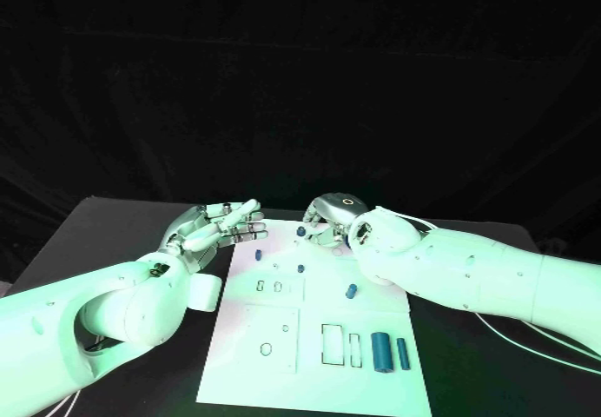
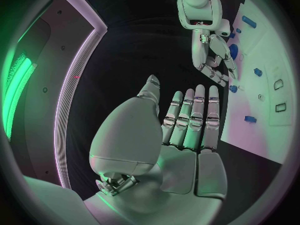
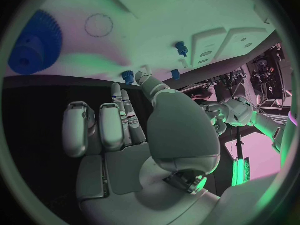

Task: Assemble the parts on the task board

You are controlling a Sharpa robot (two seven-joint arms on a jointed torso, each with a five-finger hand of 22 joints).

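Left of centre in the head view, the left hand [image 1: 223,223] hovers just off the upper left edge of the task board [image 1: 282,369], fingers open and holding nothing; the left wrist view shows its fingers [image 2: 190,117] straight and side by side over the black table [image 1: 113,228]. Further right, the white board runs down the middle of the frame. Near its upper left a small blue peg [image 1: 257,255] stands, with two more small blue pieces [image 1: 300,268] beside it. Mid-board, two small slots [image 1: 268,286] sit left of a blue part [image 1: 352,291]. Lower down, an oval hole [image 1: 266,349] and a rectangular recess [image 1: 332,344] appear empty, while just right of the recess a large blue bar [image 1: 380,352] and a slimmer blue bar [image 1: 403,353] lie side by side on the surface. At the board's top edge, the right hand [image 1: 328,228] reaches down, its fingers near a blue piece [image 1: 302,232]; whether it grips anything I cannot tell. The right wrist view shows a blue gear [image 3: 34,43] lying on the board, apart from the fingertips.
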